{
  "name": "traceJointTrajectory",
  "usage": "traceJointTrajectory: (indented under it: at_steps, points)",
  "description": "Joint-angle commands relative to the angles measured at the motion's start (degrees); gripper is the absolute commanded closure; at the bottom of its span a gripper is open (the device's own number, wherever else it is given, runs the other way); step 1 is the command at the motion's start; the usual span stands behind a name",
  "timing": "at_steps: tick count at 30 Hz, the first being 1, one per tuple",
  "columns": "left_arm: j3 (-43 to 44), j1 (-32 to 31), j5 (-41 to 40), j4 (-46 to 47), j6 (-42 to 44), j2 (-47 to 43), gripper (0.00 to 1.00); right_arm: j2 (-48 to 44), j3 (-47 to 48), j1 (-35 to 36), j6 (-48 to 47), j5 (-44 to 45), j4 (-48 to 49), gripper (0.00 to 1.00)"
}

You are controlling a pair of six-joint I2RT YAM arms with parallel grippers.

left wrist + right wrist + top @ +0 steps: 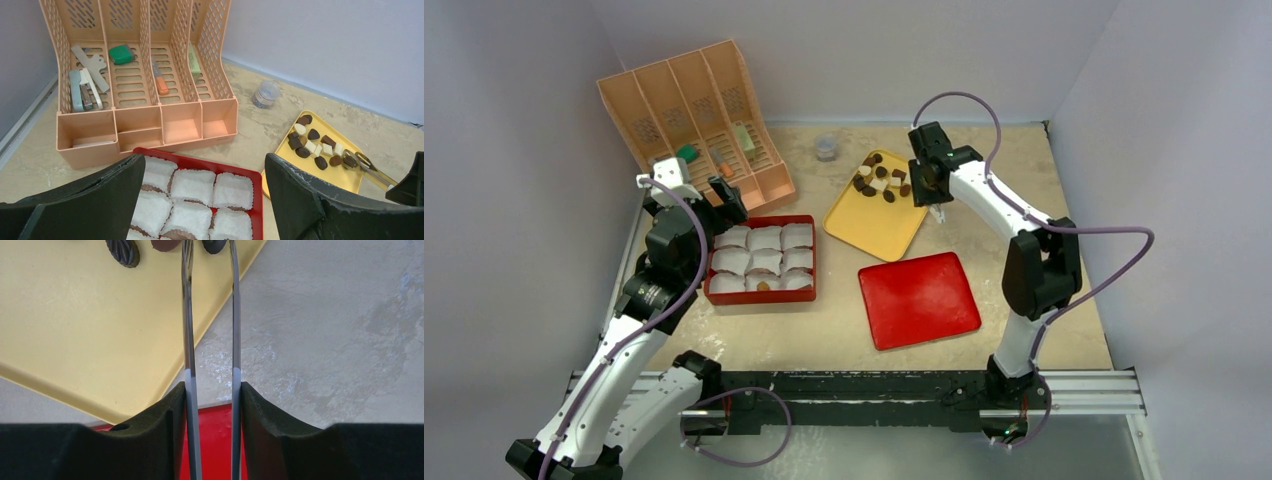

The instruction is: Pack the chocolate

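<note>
On my right wrist view the tongs (188,340) run off the top edge, so I cannot see their tips there. The chocolate (122,250) in that view is clipped to three partial pieces. The fingers of the right gripper (212,390) cover most of the red lid (216,440).

On my left wrist view the bottom edge cuts off both near corners of the red box (225,167). The bottom edge cuts off its nearest paper cups (230,225).

From the top camera the left gripper is a small dark shape, and I cannot read its jaws there. The contents of the jar (826,147) are too small to tell.
</note>
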Motion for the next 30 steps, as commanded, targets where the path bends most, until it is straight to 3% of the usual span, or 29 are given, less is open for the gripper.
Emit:
traceJointTrajectory:
  at_steps: [1, 5, 19, 30]
  points:
    - [0.3, -0.2, 0.2, 2.9, 0.7, -0.4, 0.11, 0.2, 1.1, -0.4, -0.4, -0.1, 1.7, 0.58]
    - [0.3, -0.2, 0.1, 2.9, 0.7, -0.4, 0.11, 0.8, 1.5, -0.4, -0.7, 0.6, 1.1, 0.59]
    - [0.3, -0.1, -0.5, 2.8, 0.7, -0.7, 0.12, -1.1, 0.5, -0.4, -0.3, 0.7, 0.8, 0.77]
    - [0.3, -0.2, -1.0, 2.7, 0.8, -0.8, 0.12, -3.4, -0.9, -0.3, -0.2, 1.6, 1.4, 0.82]
